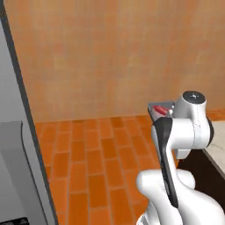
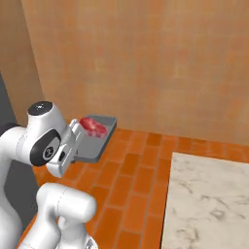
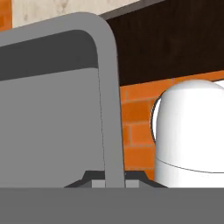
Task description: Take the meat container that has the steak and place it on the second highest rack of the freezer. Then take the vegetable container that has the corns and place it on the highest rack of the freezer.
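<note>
Clearly we see one meat container: a long, shallow grey rectangular tray with rounded corners and a low raised rim. One steak lies in it, a small flat red slab with a paler pink edge, much smaller than the tray and sitting toward the end farther from the arm. In the left base view we catch a corner of the same meat container past the white wrist, with a bit of red steak showing.

The tray is up in the air, above the orange tiled floor, carried at the arm's wrist and roughly level. Our claw is shut narrowly on the tray's rim: in the hand view the grey rim runs straight down between the two dark fingertips, and the meat container spreads to the left of that edge.

At the left edge of the left base view stands the freezer, a tall grey panel with a dark border; we count one such unit, and the tray is well apart from it. One marble-topped bench lies at the lower right of the right base view, with the tray off to its left and not touching it. An orange-tan wall closes the scene behind.

We can read no brand, label or writing anywhere.
</note>
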